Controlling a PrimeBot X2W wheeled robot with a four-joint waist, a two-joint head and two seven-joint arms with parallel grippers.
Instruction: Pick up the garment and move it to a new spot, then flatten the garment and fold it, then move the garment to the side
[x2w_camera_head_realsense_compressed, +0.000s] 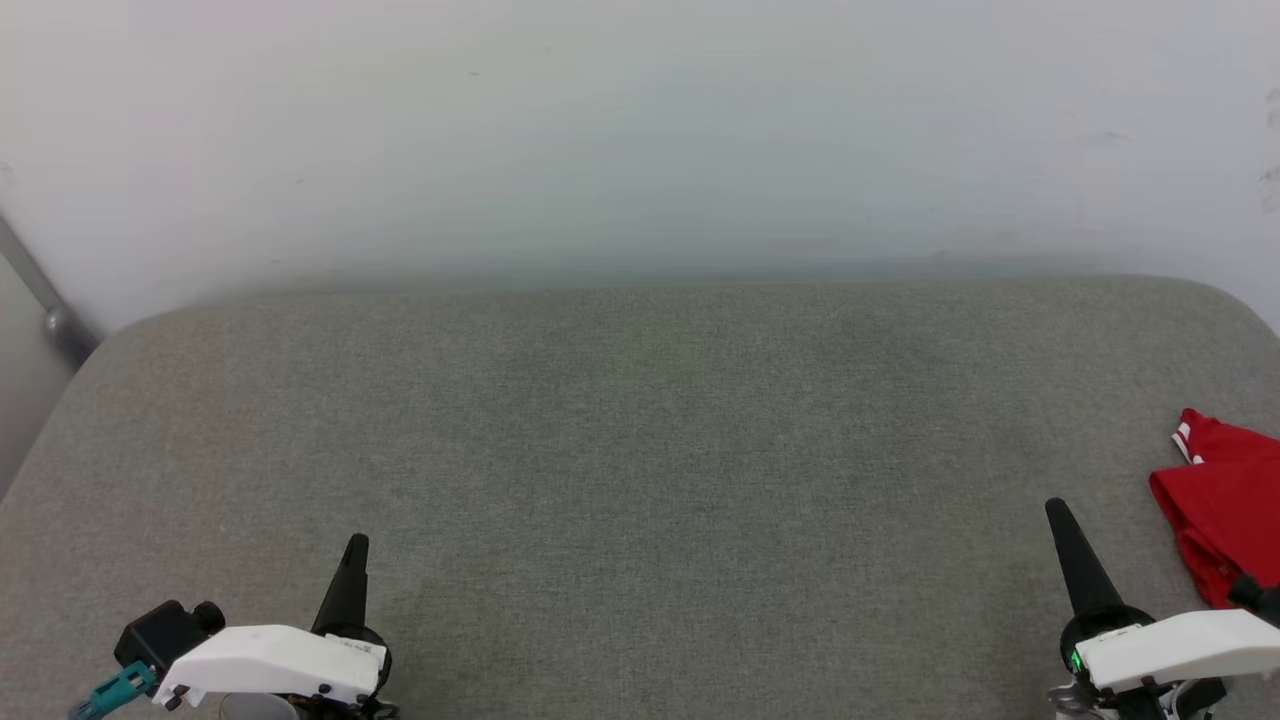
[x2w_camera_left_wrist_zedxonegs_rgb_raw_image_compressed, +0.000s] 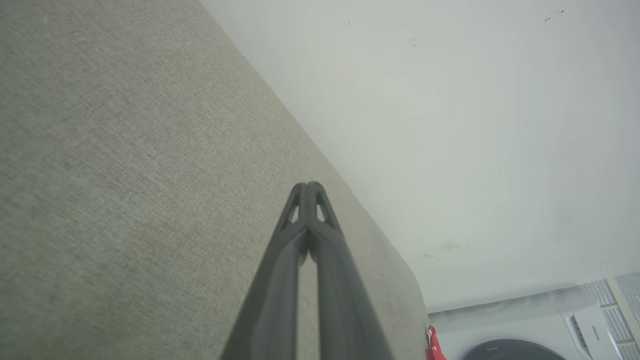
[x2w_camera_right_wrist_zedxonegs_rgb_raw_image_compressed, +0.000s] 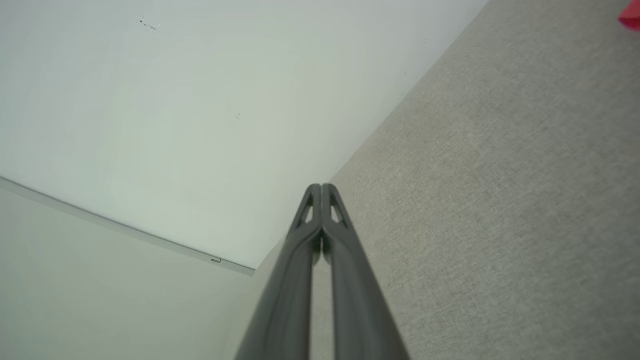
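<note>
Jaws together, garment (x2w_camera_head_realsense_compressed: 1225, 510) right of both

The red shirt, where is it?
In the head view, the red shirt lies bunched at the far right of the grey cushion, beside the right gripper.

Indoor room, home-like. Wide padded surface (x2w_camera_head_realsense_compressed: 640, 450), grey-green woven fabric, rounded corners, under and ahead of left claw (x2w_camera_head_realsense_compressed: 357, 548) and right claw (x2w_camera_head_realsense_compressed: 1056, 508). Plain white wall (x2w_camera_head_realsense_compressed: 640, 120) beyond claw tips. White slatted appliance (x2w_camera_left_wrist_zedxonegs_rgb_raw_image_compressed: 595, 327) and round dark unit (x2w_camera_left_wrist_zedxonegs_rgb_raw_image_compressed: 510, 351) past surface's end, right of left claw.
</note>
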